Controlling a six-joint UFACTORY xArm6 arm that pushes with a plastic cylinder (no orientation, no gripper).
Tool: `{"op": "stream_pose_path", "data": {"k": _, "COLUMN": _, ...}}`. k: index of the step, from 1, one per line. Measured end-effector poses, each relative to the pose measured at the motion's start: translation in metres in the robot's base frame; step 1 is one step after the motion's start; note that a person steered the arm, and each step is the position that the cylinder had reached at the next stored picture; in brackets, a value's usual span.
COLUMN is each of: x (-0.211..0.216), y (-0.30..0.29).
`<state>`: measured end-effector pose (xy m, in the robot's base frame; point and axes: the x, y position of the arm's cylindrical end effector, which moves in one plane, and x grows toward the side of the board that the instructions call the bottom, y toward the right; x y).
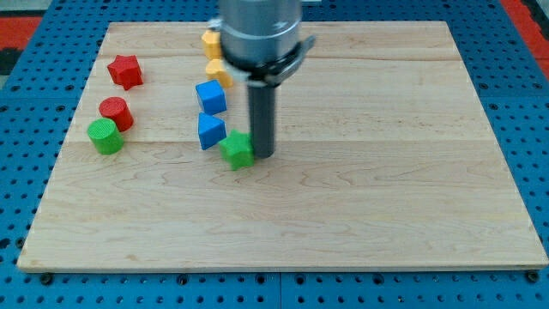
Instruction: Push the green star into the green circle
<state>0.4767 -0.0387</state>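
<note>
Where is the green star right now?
The green star sits near the board's middle, just below the blue triangle, with my tip touching its right side.

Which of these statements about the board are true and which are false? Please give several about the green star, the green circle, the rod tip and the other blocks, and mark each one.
1. My tip stands at the green star's right side in the view. True.
2. The green star already touches the green circle. False: the circle lies far off toward the view's left, with bare board between them.
3. The red cylinder sits right beside the green circle. True.
4. The red star lies at the view's bottom right. False: it is at the upper left.
5. Two blue blocks lie just above and left of the green star. True.
</note>
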Motion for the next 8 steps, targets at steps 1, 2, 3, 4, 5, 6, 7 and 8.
{"op": "stream_pose_path", "data": {"k": 1, "x": 0.028, "y": -0.052}}
{"op": "stream_pose_path", "data": {"k": 2, "x": 0.038, "y": -0.053}}
{"op": "stream_pose_path", "data": {"k": 3, "x": 0.021, "y": -0.007}}
{"op": "stream_pose_path", "data": {"k": 4, "x": 0.009, "y": -0.04}}
{"op": "stream_pose_path", "data": {"k": 5, "x": 0.016, "y": -0.1}}
{"op": "stream_pose_path", "data": {"k": 6, "x": 0.036, "y": -0.164}}
{"op": "stream_pose_path", "data": {"k": 7, "x": 0.051, "y": -0.15}}
{"op": "stream_pose_path", "data": {"k": 8, "x": 0.012, "y": -0.065}}
